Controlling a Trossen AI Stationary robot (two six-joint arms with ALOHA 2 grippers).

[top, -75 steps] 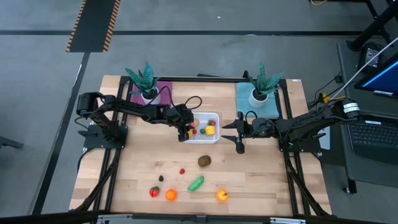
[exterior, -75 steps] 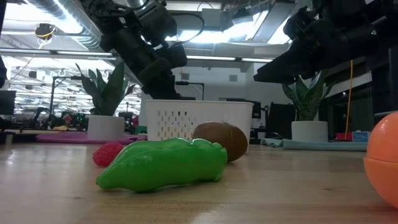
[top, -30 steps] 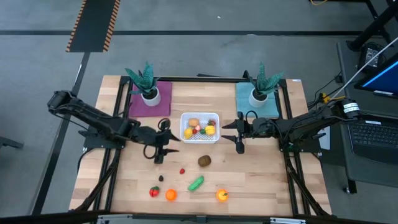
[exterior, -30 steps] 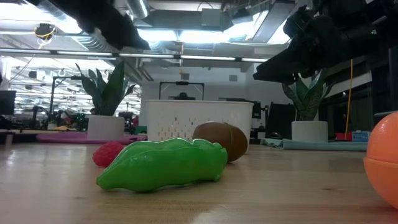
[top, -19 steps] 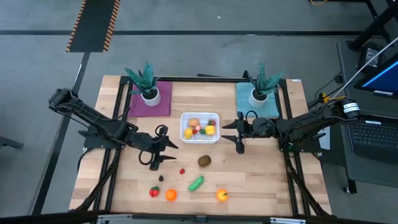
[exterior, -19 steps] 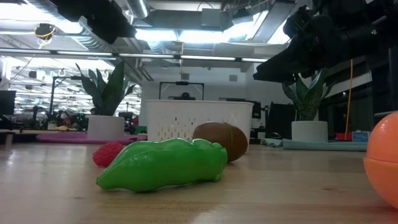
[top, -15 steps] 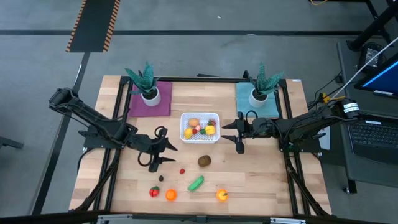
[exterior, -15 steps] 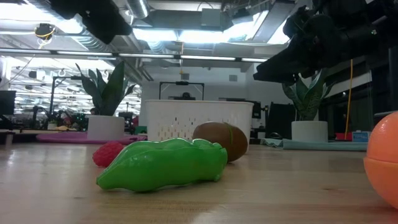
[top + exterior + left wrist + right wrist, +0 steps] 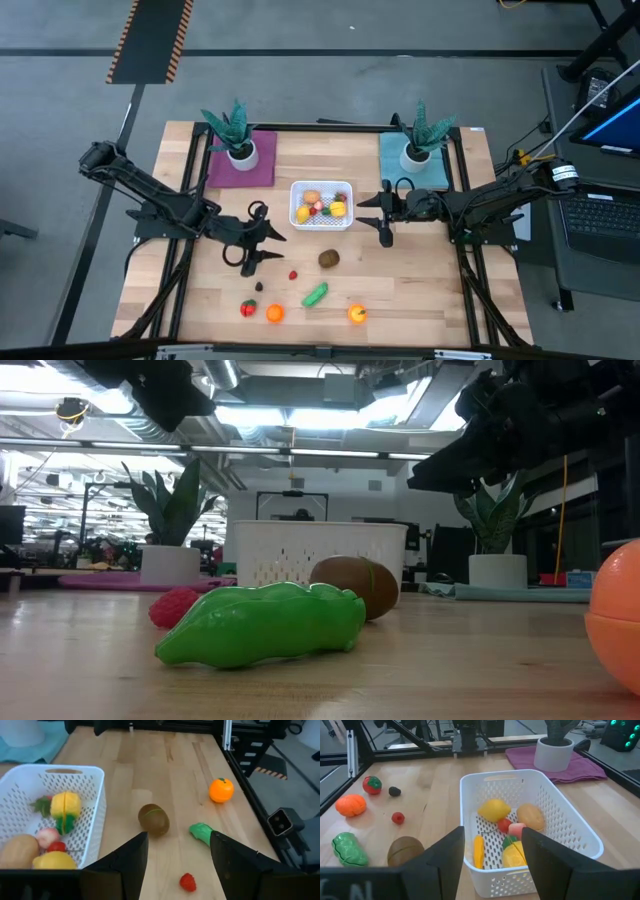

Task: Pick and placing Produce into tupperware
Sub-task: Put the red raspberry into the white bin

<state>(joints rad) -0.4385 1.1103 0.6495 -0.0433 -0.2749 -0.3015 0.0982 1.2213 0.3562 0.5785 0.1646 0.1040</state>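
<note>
The left gripper (image 9: 262, 243), fingers apart and empty, hovered left of the white tupperware (image 9: 321, 205), which held about six produce pieces. Seven more lay scattered toward the tabletop's (image 9: 420, 280) near edge. The right gripper (image 9: 383, 214), also apart, waited beside the tupperware.

One tupperware (image 9: 321, 206), two potted plants (image 9: 232, 130).

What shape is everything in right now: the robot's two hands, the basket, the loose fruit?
Left hand: open, empty, above the table left of the basket.
Right hand: open, empty, waiting right of the basket.
White basket: upright, partly filled with produce.
Kiwi: loose on the table.
Green piece: lying on its side on the table.
Small red berry: loose on the table.
</note>
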